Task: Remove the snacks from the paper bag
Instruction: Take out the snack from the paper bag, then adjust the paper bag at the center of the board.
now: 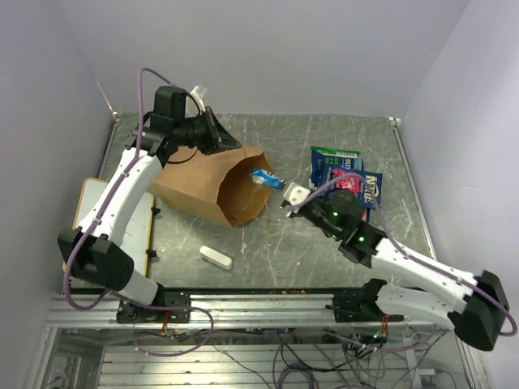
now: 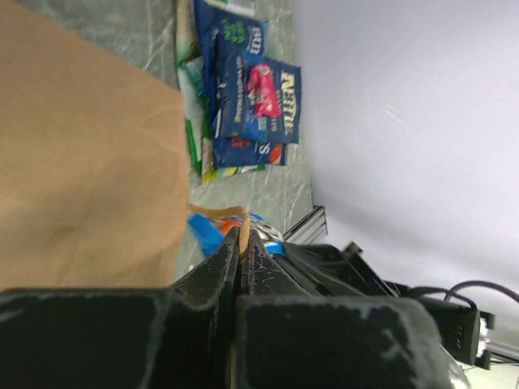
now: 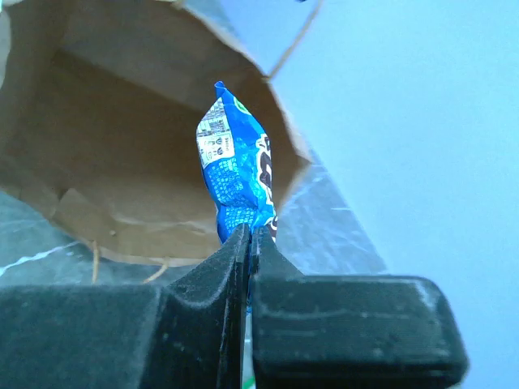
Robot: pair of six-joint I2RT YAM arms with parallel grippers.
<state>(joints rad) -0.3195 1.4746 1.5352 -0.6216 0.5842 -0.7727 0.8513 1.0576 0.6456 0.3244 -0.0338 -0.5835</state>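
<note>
At the paper bag's (image 1: 207,190) mouth, the right claw (image 1: 285,197) is pinching one blue snack (image 1: 263,177); the left claw (image 1: 217,138) is clamping the bag's handle. At least four snacks (image 1: 345,174) are lying piled near the desk's (image 1: 268,243) right edge.

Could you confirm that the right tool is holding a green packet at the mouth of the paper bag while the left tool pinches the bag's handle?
Not quite: the packet in the right tool is blue, not green, as the right wrist view shows. The left tool does pinch the paper bag's handle.

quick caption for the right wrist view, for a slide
Right claw shut on a blue snack packet at the open mouth of the paper bag
</note>
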